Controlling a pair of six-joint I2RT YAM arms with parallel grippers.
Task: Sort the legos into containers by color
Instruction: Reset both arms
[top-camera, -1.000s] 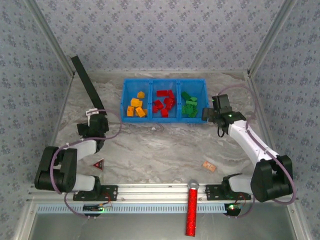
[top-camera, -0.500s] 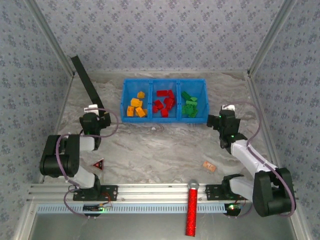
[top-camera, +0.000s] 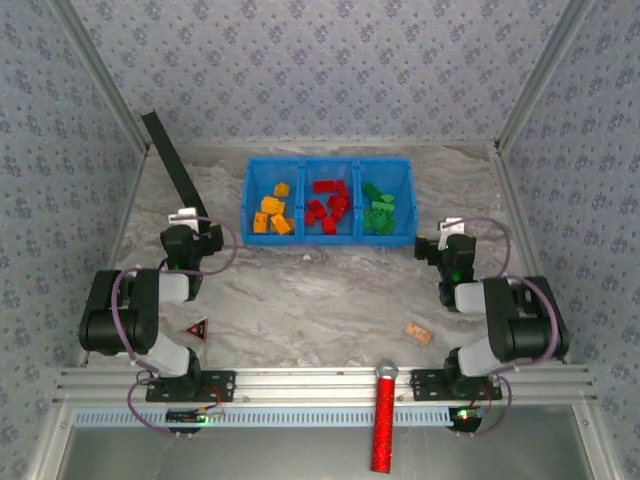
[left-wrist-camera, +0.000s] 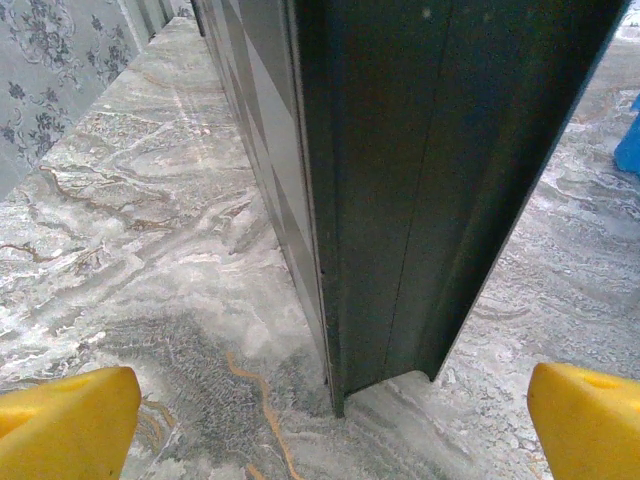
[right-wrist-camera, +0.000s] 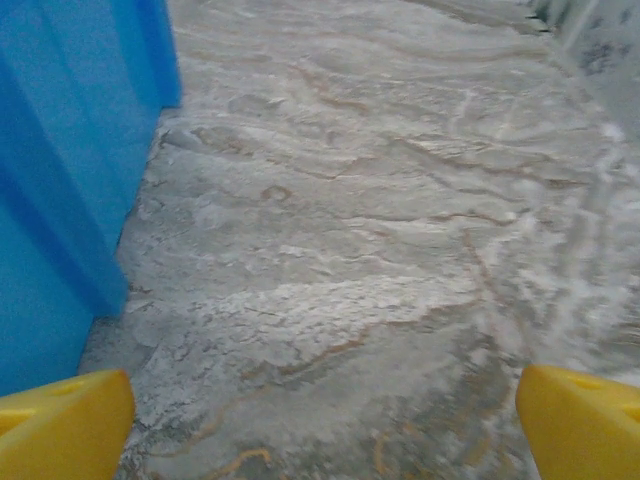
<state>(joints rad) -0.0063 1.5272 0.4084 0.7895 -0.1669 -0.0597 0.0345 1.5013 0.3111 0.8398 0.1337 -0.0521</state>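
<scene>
Looking overhead, legos (top-camera: 328, 208) seem sorted; right wrist meets containers (right-wrist-camera: 60, 150).

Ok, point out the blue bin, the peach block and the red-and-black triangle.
blue bin (top-camera: 330, 240): top external view, its near wall.
peach block (top-camera: 419, 331): top external view, its middle.
red-and-black triangle (top-camera: 197, 327): top external view, its middle.
</scene>
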